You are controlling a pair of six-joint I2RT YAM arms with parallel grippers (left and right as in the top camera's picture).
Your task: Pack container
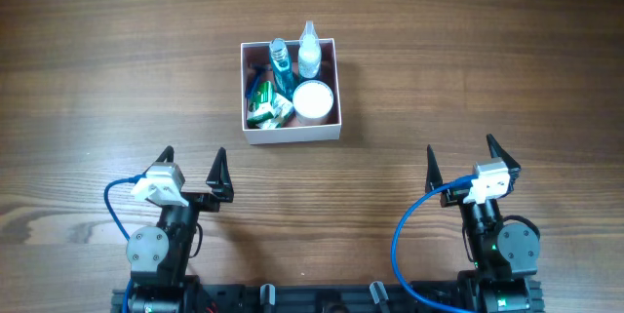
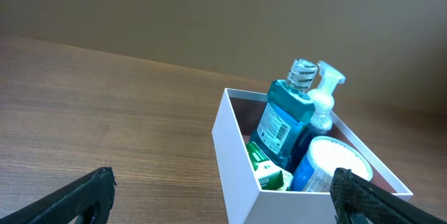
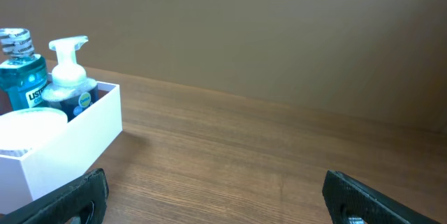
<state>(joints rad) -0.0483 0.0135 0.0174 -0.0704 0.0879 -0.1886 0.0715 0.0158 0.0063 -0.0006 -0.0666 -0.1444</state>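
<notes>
Surface: brown wood-grain table (image 1: 507, 50), matte. Bkgd: plain tan wall (image 3: 279, 21). Pos.: container (image 1: 291, 134) at table ctr, far side, well apart from both arms; holds bottles (image 1: 281, 59) & jar (image 1: 313, 99). Jaws of left gripper (image 1: 192, 162) & right gripper (image 1: 460, 152) spread wide, nothing held.

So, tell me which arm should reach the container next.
Probably left: the container sits nearer the left gripper than the right gripper, and both sets of jaws stand open and empty.
</notes>
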